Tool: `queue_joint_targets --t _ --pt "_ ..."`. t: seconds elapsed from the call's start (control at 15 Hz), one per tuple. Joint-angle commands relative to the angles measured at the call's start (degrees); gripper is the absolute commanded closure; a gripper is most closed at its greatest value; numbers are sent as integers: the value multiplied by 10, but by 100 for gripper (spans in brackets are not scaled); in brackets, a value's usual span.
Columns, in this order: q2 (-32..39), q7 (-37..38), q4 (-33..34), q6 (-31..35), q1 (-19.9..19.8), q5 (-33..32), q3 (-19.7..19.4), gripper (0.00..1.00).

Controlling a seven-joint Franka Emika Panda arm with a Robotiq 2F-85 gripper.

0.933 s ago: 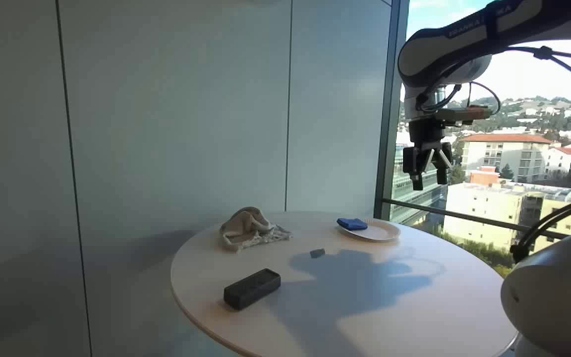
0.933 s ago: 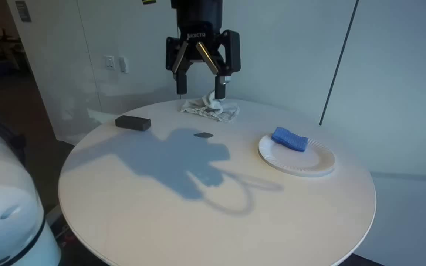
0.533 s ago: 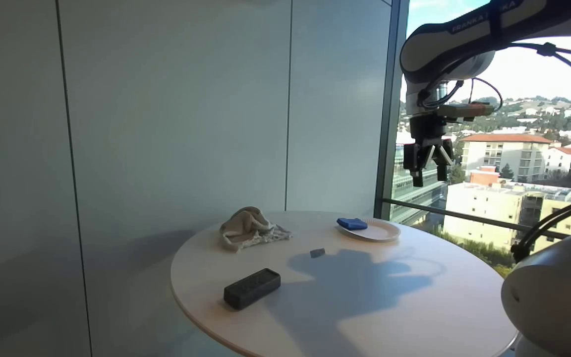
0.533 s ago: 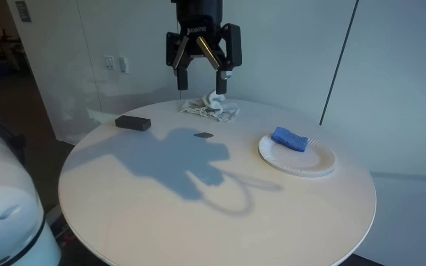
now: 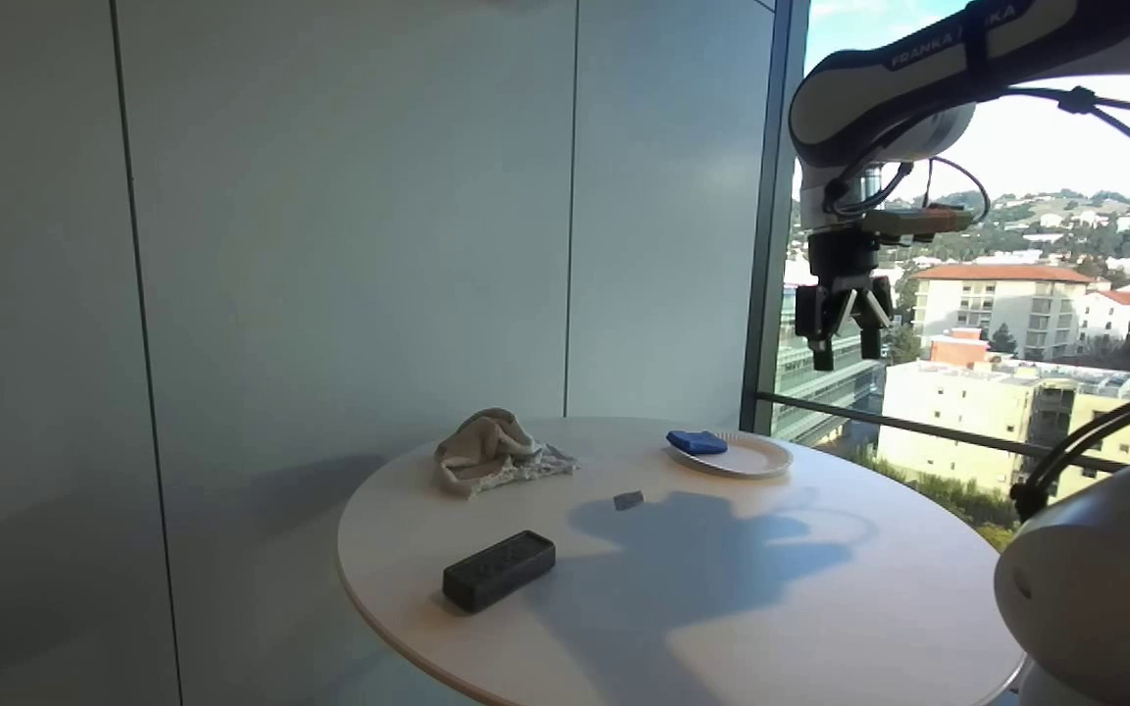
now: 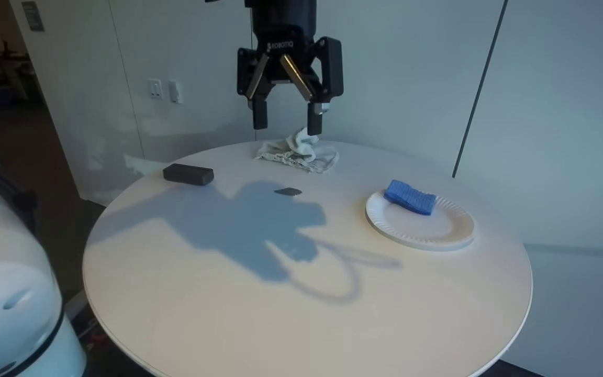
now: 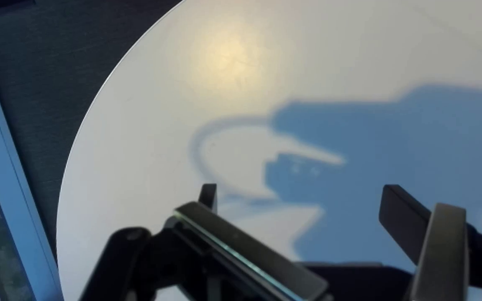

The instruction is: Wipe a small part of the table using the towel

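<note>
here, jaws stand wide above one counter (image 6: 301, 330): one towel (image 6: 297, 153) far, one dark block (image 6: 188, 174) left, one plate (image 6: 440, 225) right.

Crumpled towel (image 5: 488, 448) on round table (image 5: 820, 632), dark block (image 5: 499, 572), blue object (image 5: 696, 443) on plate (image 5: 757, 457), fingers (image 5: 823, 355) parted in midair

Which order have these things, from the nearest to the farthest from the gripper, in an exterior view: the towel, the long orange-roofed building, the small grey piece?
In an exterior view, from the gripper:
1. Small grey piece, near the middle of the table.
2. Towel, beyond it, toward the wall.
3. Long orange-roofed building, outdoors, far off.
</note>
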Motion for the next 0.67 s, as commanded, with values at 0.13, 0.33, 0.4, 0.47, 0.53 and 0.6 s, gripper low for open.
queue_joint_targets --t 0.13,0.33,0.4,0.47,0.53,0.6 --pt "71 -36 74 57 32 -4 -18 0" --pt "125 -63 122 95 39 -14 -17 0" --pt "147 -71 142 101 42 -9 -19 0" --pt "174 -83 167 110 44 -8 -19 0" --pt "192 -95 186 116 46 -3 -21 0" --pt "217 -107 212 124 48 -4 -19 0"
